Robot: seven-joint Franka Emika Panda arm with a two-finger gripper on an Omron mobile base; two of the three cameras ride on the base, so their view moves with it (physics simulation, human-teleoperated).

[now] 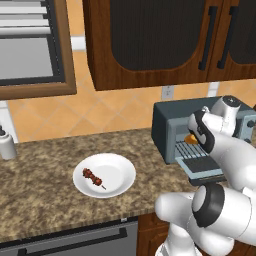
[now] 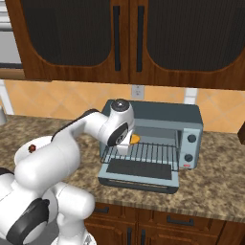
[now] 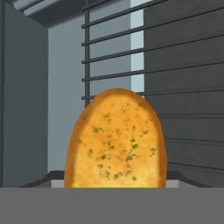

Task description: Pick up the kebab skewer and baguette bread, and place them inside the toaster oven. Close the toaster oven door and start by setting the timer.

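The baguette bread [image 3: 116, 140], golden with green flecks, sticks out of my gripper [image 2: 129, 142], which is shut on it. It hangs just inside the mouth of the blue-grey toaster oven [image 2: 162, 115], over the left end of the wire rack [image 2: 148, 152]. From the left base view the bread [image 1: 190, 138] shows as an orange tip beside my hand [image 1: 196, 134]. The toaster oven door [image 2: 139, 170] lies dropped open and flat. The kebab skewer [image 1: 93, 177] rests on a white plate [image 1: 122, 172], on the counter left of the oven [image 1: 165, 120].
Dark wood wall cabinets [image 2: 124, 38] hang low above the oven. Two knobs sit on the oven's right control panel [image 2: 191, 143]. A small grey-white jar [image 1: 7, 145] stands at the counter's far left. A wall outlet [image 1: 167, 92] is behind the oven.
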